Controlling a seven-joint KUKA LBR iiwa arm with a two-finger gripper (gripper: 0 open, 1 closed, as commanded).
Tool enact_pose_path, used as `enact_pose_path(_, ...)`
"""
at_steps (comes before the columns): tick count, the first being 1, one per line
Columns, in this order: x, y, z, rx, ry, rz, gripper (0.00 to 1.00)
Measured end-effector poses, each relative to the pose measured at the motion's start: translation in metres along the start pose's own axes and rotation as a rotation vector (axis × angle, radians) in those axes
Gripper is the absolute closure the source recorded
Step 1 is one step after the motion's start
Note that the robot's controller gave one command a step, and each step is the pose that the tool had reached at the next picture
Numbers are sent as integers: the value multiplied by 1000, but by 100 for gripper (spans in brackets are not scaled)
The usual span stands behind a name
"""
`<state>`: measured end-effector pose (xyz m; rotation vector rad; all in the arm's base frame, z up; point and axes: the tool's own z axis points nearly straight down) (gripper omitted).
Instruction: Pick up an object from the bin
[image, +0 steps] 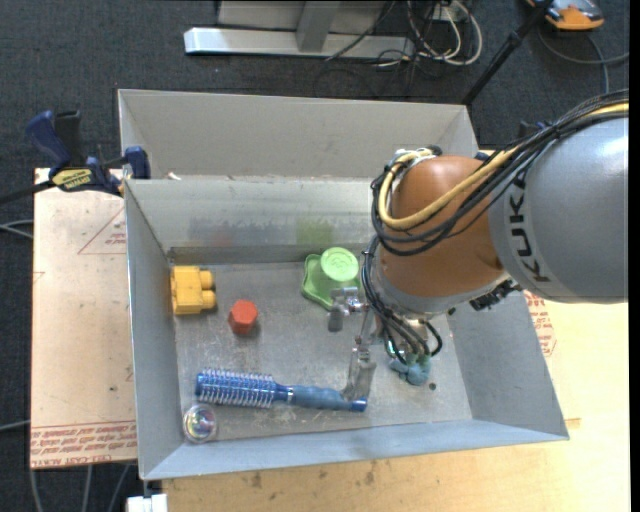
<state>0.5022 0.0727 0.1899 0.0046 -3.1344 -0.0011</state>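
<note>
My gripper (358, 378) reaches down under the orange wrist cover in the right half of the bin. Its tip stands just above the handle end of a blue hairbrush (275, 392), which lies flat along the front of the bin floor with its bristle head to the left. Whether it touches the handle I cannot tell. A light green piece with a round cap (330, 275) lies just behind the gripper, close to the back wall. To the gripper's right a small teal thing (411, 372) lies on the floor, partly hidden by cables.
A yellow block (191, 290) and a small red piece (243, 317) lie at the left of the floor. A clear, shiny ball (200, 423) sits in the front left corner. The arm and its cover hide the bin's right rear part.
</note>
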Motion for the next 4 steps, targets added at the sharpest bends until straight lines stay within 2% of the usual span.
enact_pose_path(1,5,47,122,0,-10,-186,0)
enact_pose_path(2,5,46,120,0,-8,-183,100)
enact_pose_path(3,1,26,-6,1,-15,-191,100)
enact_pose_path(4,-4,-5,-66,4,-13,-616,100)
